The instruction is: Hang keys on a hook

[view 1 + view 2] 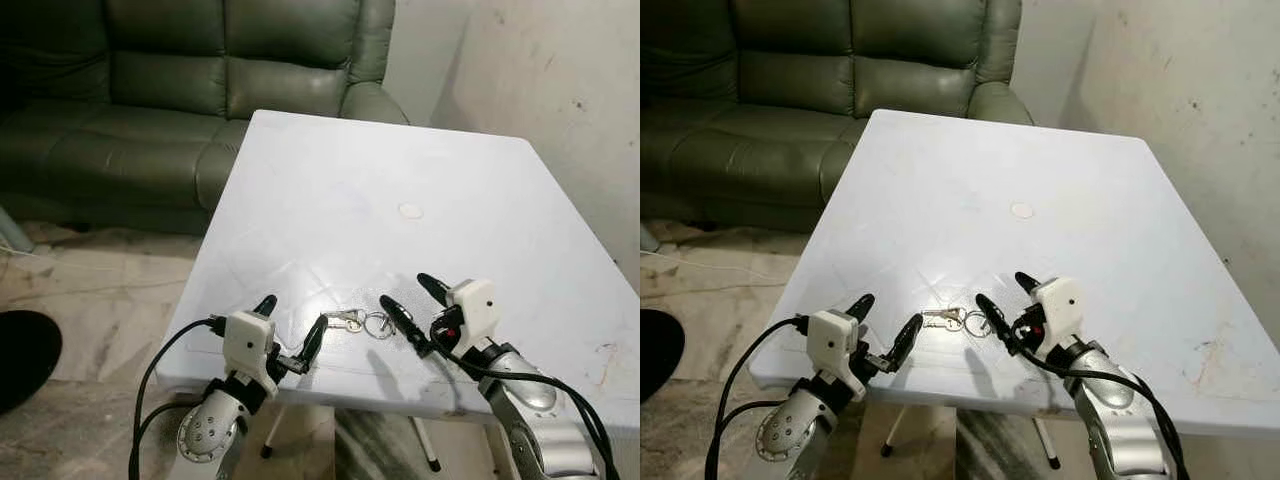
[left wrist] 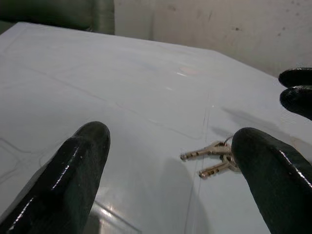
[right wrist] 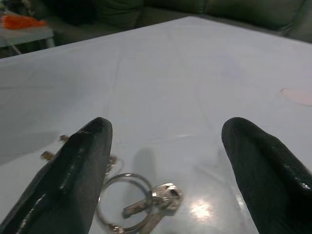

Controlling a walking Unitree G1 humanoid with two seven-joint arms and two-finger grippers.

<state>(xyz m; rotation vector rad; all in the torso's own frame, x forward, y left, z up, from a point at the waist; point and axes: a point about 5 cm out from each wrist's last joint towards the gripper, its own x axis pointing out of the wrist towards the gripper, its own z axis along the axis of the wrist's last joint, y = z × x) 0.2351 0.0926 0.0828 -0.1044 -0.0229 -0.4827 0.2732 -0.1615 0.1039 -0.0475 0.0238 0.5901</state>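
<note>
Keys (image 1: 352,320) lie flat along counter (image 1: 420,150) near edge, blades toward left pincer (image 1: 291,326); right pincer (image 1: 415,300) beside ring; both spread apart.

In the left wrist view, the ring end of the keys (image 2: 214,158) slips behind one of the left gripper's fingers (image 2: 275,175) — the ring itself is hidden. In the right wrist view, a finger (image 3: 73,180) covers part of the key ring (image 3: 124,200). The sofa (image 1: 190,90) is cut by the frame's top and left edges — only its seat, backrest and right armrest show.
</note>
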